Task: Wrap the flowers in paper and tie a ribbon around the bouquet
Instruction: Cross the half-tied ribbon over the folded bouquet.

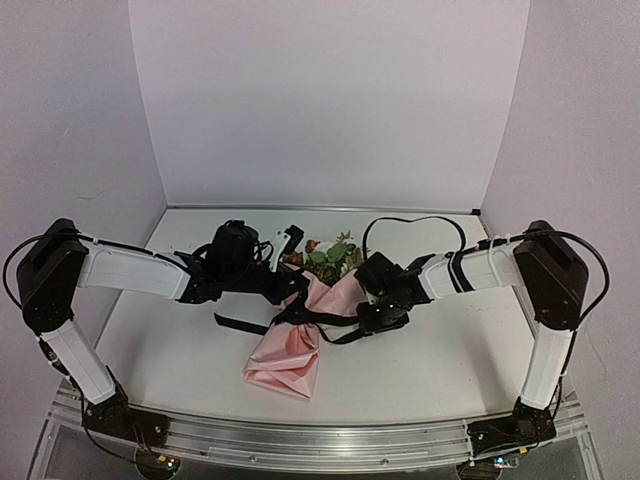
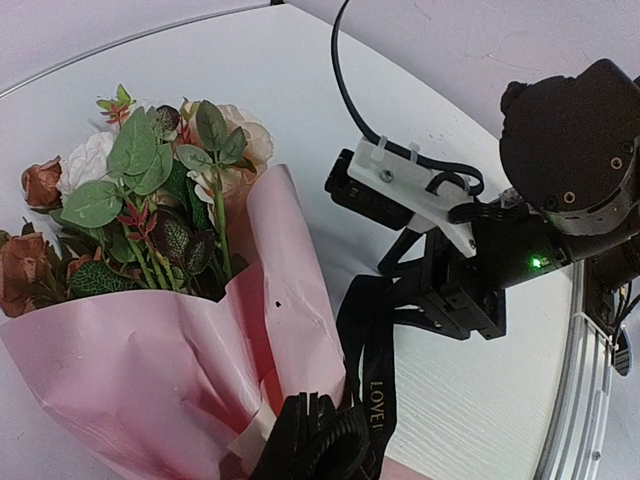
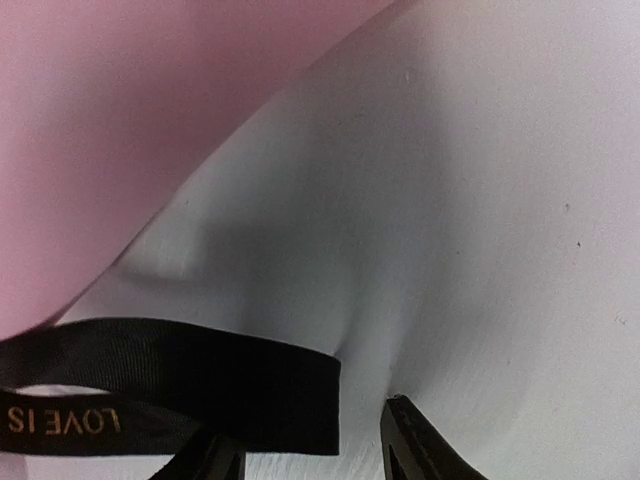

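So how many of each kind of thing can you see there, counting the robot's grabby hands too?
Flower bunch: 1
Pink paper: 1
Black ribbon: 1
Grippers: 2, the left gripper and the right gripper
Total: 5

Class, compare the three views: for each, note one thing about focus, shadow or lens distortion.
Top external: even, soft light, only faint shadows on the table. Left wrist: flowers sharp, table edge bowed by the wide lens. Right wrist: paper a soft pink blur, ribbon lettering readable, grey shadow beneath the paper.
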You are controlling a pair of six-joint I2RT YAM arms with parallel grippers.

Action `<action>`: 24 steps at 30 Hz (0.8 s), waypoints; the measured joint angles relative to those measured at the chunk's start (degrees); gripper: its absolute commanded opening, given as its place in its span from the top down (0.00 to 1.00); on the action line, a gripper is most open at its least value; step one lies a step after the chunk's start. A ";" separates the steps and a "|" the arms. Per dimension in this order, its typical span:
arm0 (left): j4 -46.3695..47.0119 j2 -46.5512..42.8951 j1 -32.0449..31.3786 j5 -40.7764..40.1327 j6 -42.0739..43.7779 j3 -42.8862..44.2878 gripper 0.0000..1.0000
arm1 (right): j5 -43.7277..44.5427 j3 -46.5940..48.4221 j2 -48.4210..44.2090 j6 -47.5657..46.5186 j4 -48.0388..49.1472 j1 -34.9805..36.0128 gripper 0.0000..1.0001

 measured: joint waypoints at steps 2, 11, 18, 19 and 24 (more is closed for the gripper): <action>-0.02 0.00 0.11 0.00 0.00 0.00 1.00 | 1.30 0.66 1.10 0.03 1.19 0.04 0.74; -0.47 -0.44 0.32 -2.25 -0.36 -0.01 1.00 | 5.81 0.20 -2.97 -2.57 -2.41 0.28 1.00; 0.02 -2.04 0.90 -4.75 -1.38 -1.27 1.00 | 8.45 10.56 -16.44 -13.29 -24.47 1.46 1.00; 0.05 -2.21 0.94 -4.93 -1.46 -1.57 1.00 | 8.69 12.56 -17.65 -15.18 -27.01 2.01 1.00; 0.13 -2.44 0.96 -5.01 -1.63 -2.42 1.00 | 11.94 20.08 -18.78 -26.47 -41.35 7.56 1.00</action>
